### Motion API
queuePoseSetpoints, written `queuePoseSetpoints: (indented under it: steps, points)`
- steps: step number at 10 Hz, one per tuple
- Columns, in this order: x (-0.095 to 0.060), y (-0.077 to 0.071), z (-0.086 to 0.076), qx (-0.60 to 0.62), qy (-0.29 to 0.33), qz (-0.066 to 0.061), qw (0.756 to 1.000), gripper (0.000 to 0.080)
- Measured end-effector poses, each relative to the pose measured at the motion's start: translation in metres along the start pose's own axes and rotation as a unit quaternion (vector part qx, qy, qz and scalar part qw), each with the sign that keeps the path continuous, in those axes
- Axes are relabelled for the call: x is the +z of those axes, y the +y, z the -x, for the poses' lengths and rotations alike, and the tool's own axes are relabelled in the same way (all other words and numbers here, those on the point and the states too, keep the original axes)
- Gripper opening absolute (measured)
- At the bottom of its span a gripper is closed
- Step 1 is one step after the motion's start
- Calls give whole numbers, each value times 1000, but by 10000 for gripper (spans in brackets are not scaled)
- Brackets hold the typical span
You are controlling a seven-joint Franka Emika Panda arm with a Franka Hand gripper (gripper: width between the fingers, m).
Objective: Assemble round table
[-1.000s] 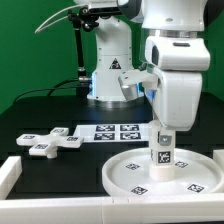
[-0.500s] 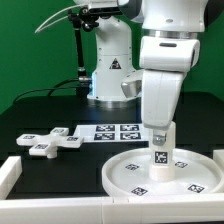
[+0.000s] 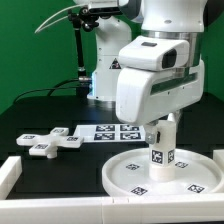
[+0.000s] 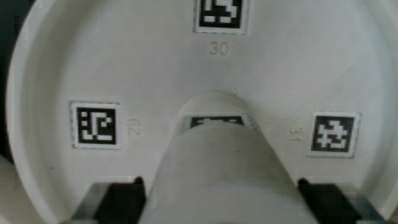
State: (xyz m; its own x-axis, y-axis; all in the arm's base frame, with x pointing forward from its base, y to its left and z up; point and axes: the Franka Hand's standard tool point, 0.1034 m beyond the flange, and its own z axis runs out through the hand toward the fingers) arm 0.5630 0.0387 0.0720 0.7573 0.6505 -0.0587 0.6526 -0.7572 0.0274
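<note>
White post point(image 3: 163, 152) stands upright at the middle of the round disc point(image 3: 118, 178), with the jaws of the gripper point(image 3: 163, 124) clamped on its sides. Well apart, toward the exterior view's left, lies the cross-shaped foot piece point(image 3: 50, 141).

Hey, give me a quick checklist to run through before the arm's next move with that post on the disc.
1. Hand shut on the post, pads against both its sides: ok.
2. Post standing near the middle of the round disc: ok.
3. Post fully seated in the disc: cannot tell.
4. Disc lying flat: ok.
5. Cross-shaped foot piece lying apart from the arm, at the exterior view's left: ok.
</note>
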Motion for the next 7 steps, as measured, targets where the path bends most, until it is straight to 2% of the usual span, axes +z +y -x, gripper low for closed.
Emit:
queuePoseSetpoints:
  steps: [2,7]
  points:
    - [0,-1,-1,102,5,-9,995,409]
    - [0,-2,-1,260,7,-18,965,409]
